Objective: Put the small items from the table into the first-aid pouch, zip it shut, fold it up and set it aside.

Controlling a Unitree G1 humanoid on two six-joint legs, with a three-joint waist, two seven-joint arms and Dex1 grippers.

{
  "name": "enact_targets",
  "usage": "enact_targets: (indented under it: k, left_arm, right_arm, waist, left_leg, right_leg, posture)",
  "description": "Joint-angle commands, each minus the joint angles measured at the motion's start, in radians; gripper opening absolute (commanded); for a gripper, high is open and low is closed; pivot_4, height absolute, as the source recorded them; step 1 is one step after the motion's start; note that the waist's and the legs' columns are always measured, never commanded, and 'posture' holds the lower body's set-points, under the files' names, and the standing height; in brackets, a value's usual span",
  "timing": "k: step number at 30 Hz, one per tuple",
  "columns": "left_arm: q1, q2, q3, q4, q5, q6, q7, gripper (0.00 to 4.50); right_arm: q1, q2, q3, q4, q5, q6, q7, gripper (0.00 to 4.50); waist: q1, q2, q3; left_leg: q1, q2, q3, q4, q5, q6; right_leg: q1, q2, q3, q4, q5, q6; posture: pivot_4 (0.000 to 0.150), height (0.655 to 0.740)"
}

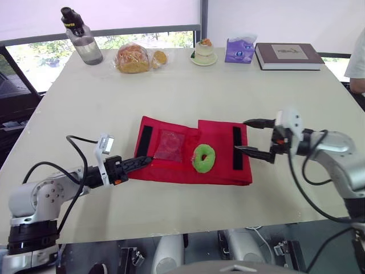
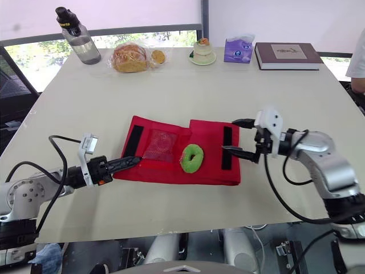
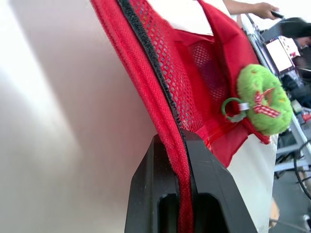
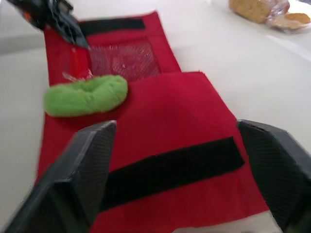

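Pouch (image 1: pixel 219 142) open near the table's (image 1: pixel 171 85) front edge.
Your left gripper (image 1: pixel 145 161) pinches its left hem; your right gripper (image 1: pixel 242 136) gapes empty over its right end.

Nothing legible anywhere. The book (image 1: pixel 288 56) at the far right corner of the table (image 1: pixel 188 91) has a pale panel on its cover with a dark mark, too small to read. The purple tissue pack (image 1: pixel 239 50) just beside it has pale print that cannot be made out. The bottle (image 1: pixel 81 37) near the far left corner has yellowish marks on its black cap, also unreadable.
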Motion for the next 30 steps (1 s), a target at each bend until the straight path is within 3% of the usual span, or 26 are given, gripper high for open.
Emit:
enact_targets:
  k: [1,5,12,19,30]
  left_arm:
    - [-0.013,0.022,-0.008,-0.023,0.005,-0.026,-0.025,0.00]
    - [-0.032,0.024,-0.005,-0.047,-0.015,-0.023,-0.030,0.00]
    - [-0.189,-0.003,-0.001,-0.126,-0.123,0.035,0.007,0.00]
    - [-0.377,-0.090,-0.108,-0.209,-0.246,0.112,0.059,0.00]
    - [-0.488,-0.347,-0.268,-0.119,-0.258,0.129,0.153,0.00]
  right_arm:
    - [-0.044,0.045,0.059,0.051,-0.081,-0.067,0.016,2.30]
    - [-0.063,0.093,0.109,0.113,-0.143,-0.088,0.023,0.08]
    - [-0.085,0.105,0.187,0.212,-0.294,-0.114,0.004,0.03]
    - [-0.119,0.130,0.212,0.261,-0.351,-0.104,-0.003,0.03]
    - [-0.116,0.171,0.181,0.273,-0.360,-0.094,-0.052,0.03]
  waist:
    - [0.000,0.000,0.000]
    - [0.002,0.000,0.000]
    - [0.007,-0.002,-0.001]
    - [-0.004,-0.003,-0.002]
    - [0.001,-0.003,-0.002]
  left_leg:
    - [-0.001,0.000,0.000,0.000,0.000,0.000]
    - [-0.002,0.000,-0.001,0.000,0.000,0.000]
    - [0.000,0.000,-0.002,0.002,0.000,0.000]
    - [0.008,0.000,0.001,0.000,0.000,0.000]
    - [0.010,0.000,0.001,0.000,0.000,0.000]
  right_leg:
    - [0.000,0.000,0.000,0.000,0.000,0.000]
    - [-0.001,-0.001,-0.001,0.000,0.001,-0.002]
    - [0.002,-0.001,-0.002,0.000,0.000,0.000]
    - [0.007,0.001,0.000,0.000,0.000,0.001]
    - [0.008,0.001,0.001,0.001,0.000,0.001]
  posture:
    - [0.150,0.7400]
    - [0.150,0.7400]
    - [0.150,0.7400]
    - [0.150,0.7400]
    - [0.150,0.7400]
